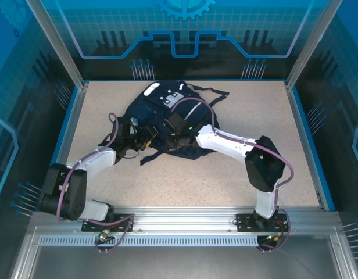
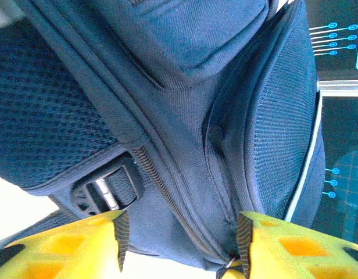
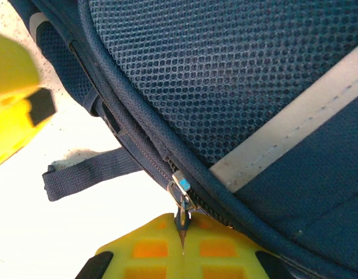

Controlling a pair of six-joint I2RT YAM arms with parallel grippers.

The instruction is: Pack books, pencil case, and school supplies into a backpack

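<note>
Two grippers are crowding the backpack (image 1: pixel 161 107), which is lying on the table (image 1: pixel 249 110) lengthwise away from them, top farthest, the left gripper (image 2: pixel 182 232) standing spread beside a buckle (image 2: pixel 106 189), the right gripper (image 3: pixel 182 235) pinching the zip pull (image 3: pixel 180 200).

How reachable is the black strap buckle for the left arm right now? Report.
Probably yes. The strap buckle lies on the backpack just ahead of the left tool, off to one side of its open jaws, with nothing over it. A small shift should do.

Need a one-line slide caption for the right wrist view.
Right gripper, jaws shut on the zipper pull of the navy backpack, a loose strap lying on the table alongside.
</note>
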